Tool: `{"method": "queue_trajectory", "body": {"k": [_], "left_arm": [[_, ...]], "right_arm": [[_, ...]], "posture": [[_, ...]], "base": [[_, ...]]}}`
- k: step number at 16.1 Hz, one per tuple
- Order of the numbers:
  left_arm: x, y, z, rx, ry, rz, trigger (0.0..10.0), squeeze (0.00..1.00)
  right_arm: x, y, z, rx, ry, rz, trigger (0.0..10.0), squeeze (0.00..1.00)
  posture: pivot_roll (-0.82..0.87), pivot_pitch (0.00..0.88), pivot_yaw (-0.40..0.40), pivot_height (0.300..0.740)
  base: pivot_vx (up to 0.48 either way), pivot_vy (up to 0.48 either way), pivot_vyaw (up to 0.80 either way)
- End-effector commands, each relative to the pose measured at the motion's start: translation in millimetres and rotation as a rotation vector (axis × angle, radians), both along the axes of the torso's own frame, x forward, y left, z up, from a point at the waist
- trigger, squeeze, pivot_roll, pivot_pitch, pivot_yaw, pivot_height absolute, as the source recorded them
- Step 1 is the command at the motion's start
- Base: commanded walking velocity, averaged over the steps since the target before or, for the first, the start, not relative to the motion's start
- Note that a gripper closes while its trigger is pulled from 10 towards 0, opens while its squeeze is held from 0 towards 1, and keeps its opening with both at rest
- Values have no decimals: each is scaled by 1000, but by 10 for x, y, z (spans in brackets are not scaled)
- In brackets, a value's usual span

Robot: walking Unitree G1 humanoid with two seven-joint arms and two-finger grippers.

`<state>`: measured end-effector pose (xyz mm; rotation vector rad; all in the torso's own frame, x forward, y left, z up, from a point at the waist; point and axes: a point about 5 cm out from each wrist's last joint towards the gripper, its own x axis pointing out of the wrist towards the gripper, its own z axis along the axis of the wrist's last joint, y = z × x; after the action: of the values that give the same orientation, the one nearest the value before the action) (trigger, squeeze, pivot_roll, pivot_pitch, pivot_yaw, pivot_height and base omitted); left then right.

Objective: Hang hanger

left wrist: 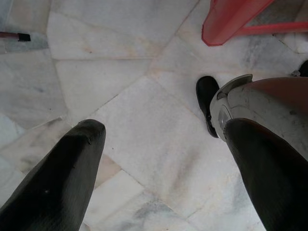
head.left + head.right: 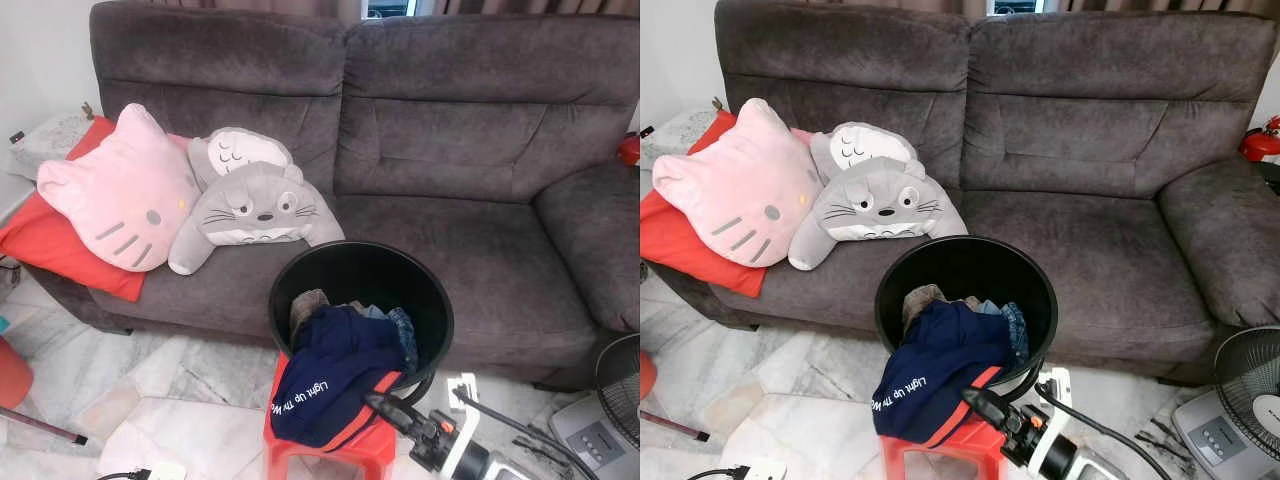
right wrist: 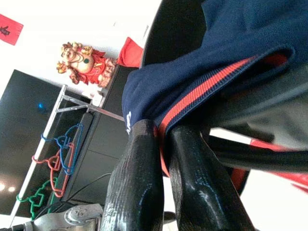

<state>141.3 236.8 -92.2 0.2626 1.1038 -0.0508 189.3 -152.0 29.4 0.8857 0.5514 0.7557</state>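
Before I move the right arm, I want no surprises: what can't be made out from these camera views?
- Black round laundry bucket: its lower contents, hidden in the eye views under the navy garment with red trim.
- Red plastic stool: legs cut off by the bottom edge.
- Right gripper: whether it pinches the garment's hem is unclear, since the fingers hide the contact.
- Coloured wire hangers: too small to count in the right wrist view.
- Left gripper: open over marble floor.
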Motion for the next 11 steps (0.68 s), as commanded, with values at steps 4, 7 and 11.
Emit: {"method": "queue_trajectory", "body": {"k": [4,7,11], "left_arm": [[-1,23,5,17,11,-25,10000,0],[-1,23,5,16,11,-25,10000,0],[-1,20,4,15,12,-26,10000,0]], "right_arm": [[28,39,-29,-101,-53,30,10000,392],[35,49,-38,-96,-49,30,10000,1000],[77,48,-76,-109,-36,15,10000,0]], "posture": [[-23,0,27,732],[-23,0,28,732],[-23,0,28,732]], "base": [[0,0,0],[0,0,0],[0,0,0]]}}
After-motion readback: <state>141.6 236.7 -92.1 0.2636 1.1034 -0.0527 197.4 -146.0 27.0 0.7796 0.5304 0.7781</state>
